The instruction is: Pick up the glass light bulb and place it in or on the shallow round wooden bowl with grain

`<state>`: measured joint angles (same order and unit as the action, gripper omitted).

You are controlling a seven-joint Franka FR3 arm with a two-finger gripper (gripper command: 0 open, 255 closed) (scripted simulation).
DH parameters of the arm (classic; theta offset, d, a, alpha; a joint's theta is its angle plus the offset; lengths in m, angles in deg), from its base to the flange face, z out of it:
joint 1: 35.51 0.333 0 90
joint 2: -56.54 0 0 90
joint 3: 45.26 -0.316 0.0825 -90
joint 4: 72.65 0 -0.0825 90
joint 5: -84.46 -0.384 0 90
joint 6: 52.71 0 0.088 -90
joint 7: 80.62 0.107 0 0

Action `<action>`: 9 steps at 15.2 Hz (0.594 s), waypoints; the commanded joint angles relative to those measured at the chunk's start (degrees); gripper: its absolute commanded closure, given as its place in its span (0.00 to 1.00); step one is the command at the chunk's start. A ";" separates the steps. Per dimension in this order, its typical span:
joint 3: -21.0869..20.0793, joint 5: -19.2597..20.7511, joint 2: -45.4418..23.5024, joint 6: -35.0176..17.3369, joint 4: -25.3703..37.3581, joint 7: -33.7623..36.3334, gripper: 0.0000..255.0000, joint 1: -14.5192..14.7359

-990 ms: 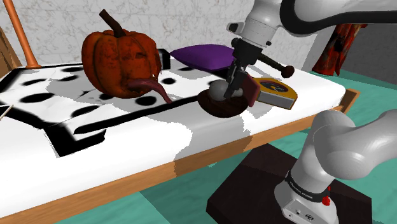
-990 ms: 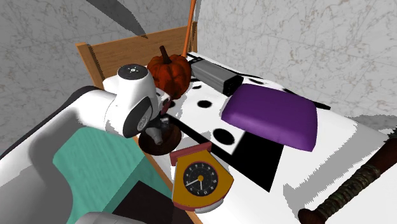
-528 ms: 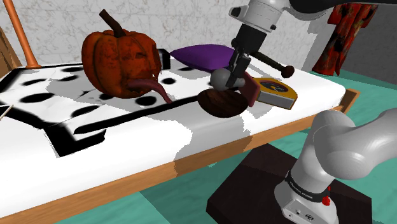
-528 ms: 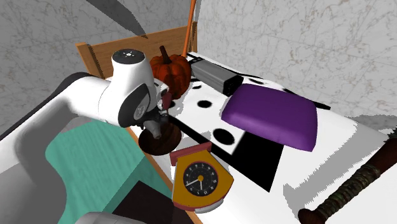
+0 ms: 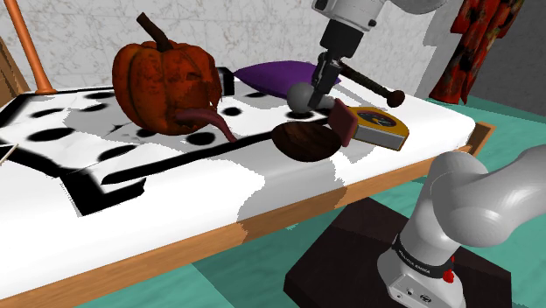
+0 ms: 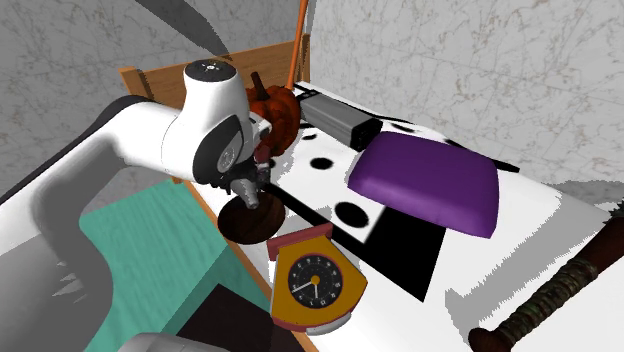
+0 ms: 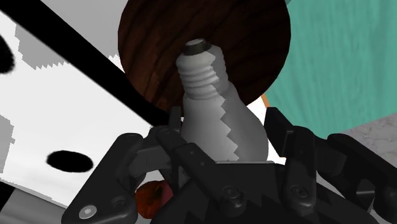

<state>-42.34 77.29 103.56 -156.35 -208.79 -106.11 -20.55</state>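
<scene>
A grey light bulb (image 7: 216,121) sits clasped between my black fingers (image 7: 287,143), its screw base pointing away from the hand toward the bowl. My gripper (image 5: 318,84) hangs a short way above the dark brown grained wooden bowl (image 5: 306,141), with the bulb (image 5: 303,96) clear of its rim. In the wrist view the round bowl (image 7: 203,44) lies straight beyond the bulb's base. In the second exterior view the gripper (image 6: 250,182) is over the bowl (image 6: 248,222), near the bed's edge.
The bowl stands on a white bed with black patches (image 5: 175,179). An orange pumpkin (image 5: 166,80) lies toward the shoulder view's left, with a purple cushion (image 5: 276,77) behind and a wooden clock (image 5: 378,122) beside the bowl. A grey box (image 6: 340,118) and a dark bat (image 6: 560,290) also lie on the bed.
The gripper has risen with the bulb, from down at the bowl to a short way above it. The bowl and the other things have stayed put.
</scene>
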 commanded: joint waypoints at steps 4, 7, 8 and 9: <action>0.11 -0.04 0.59 -3.26 -3.88 -0.58 1.00 -0.09; 0.11 -0.11 1.05 -5.36 -6.46 -0.88 1.00 -0.12; 0.12 -0.14 1.18 -6.07 -7.30 -0.98 1.00 -0.13; 0.12 -0.16 1.29 -6.78 -8.13 -1.08 1.00 -0.14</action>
<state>-42.24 77.16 104.96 -162.20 -216.14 -107.05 -20.69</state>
